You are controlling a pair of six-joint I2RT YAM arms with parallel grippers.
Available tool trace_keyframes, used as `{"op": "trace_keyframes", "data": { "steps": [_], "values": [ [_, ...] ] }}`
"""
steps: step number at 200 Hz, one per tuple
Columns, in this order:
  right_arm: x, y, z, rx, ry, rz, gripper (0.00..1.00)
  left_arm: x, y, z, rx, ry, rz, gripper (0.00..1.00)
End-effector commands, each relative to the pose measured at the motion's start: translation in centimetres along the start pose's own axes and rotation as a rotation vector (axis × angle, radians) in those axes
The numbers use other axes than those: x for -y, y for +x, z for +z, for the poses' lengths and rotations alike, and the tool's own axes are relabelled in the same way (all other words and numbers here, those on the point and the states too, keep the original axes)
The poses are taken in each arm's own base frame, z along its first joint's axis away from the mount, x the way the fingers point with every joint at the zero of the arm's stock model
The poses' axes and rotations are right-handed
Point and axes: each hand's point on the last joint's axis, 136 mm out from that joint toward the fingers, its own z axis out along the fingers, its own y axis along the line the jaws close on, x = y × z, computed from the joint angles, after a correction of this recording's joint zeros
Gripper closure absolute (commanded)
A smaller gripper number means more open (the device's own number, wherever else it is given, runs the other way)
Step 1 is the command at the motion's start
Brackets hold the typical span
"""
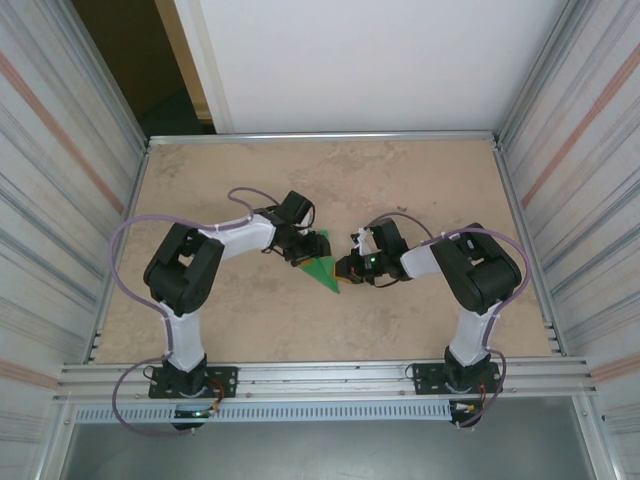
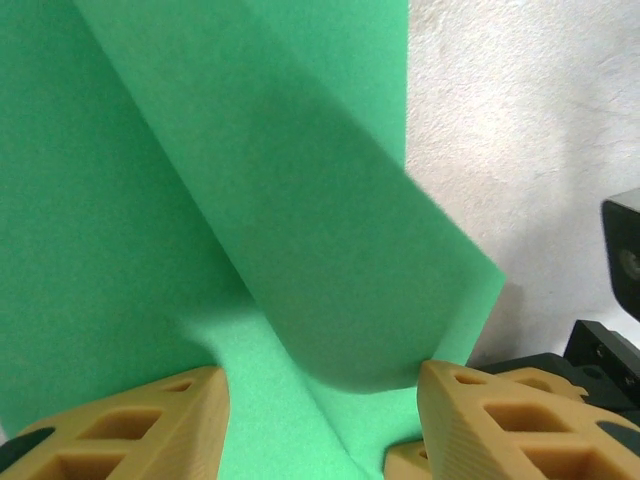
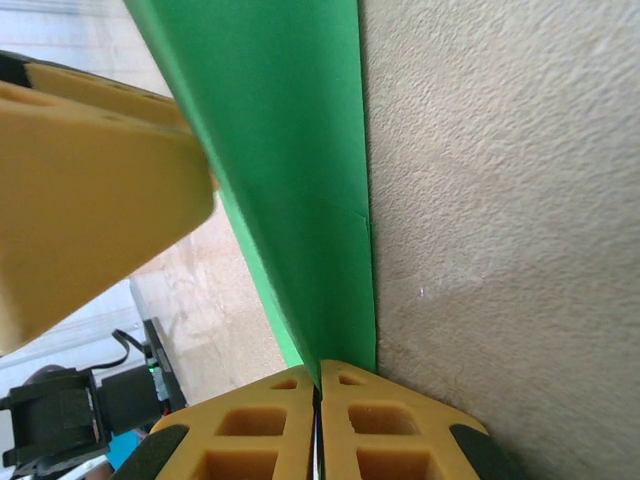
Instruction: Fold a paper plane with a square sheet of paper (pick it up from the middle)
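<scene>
While right hand [image 3: 320,372] pinched: closed tight on thin bright green paper wedge [image 3: 290,150].
Left hand [image 2: 320,385]: half open around it, not squeezing.
Best way: slow, flat pressing probably suited it.

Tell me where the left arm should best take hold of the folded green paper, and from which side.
The raised flap of the green paper wedge, approached from the left arm's side. The right gripper pinches an edge on its own side, fingers shut, and the flap curls up between the left gripper's open fingers: a lifted layer is probably easier to pinch than a flat one.
</scene>
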Motion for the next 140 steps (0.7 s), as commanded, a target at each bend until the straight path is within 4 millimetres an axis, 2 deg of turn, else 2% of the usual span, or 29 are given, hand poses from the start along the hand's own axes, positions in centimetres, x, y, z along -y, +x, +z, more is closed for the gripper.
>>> {"op": "trace_keyframes", "data": {
  "steps": [1, 36, 64, 107, 140],
  "values": [
    [4.4, 1.8, 1.0, -0.048, 0.149, 0.063, 0.91, 1.0, -0.6, -2.8, 0.053, 0.035, 0.025, 0.46],
    [4.8, 1.9, 1.1, -0.051, 0.165, 0.074, 0.91, 1.1, -1.2, -4.8, 0.122, 0.1, 0.026, 0.46],
    [5.0, 1.9, 1.0, -0.046, 0.172, 0.081, 0.92, 2.0, -1.0, -5.5, 0.143, 0.179, 0.063, 0.51],
    [5.2, 1.8, 1.0, -0.036, 0.163, 0.089, 0.92, 3.2, -0.2, -4.5, 0.12, 0.307, 0.106, 0.7],
    [5.3, 1.8, 1.0, -0.037, 0.155, 0.098, 0.92, 3.7, -0.2, -3.4, 0.104, 0.366, 0.119, 0.76]
  ]
}}
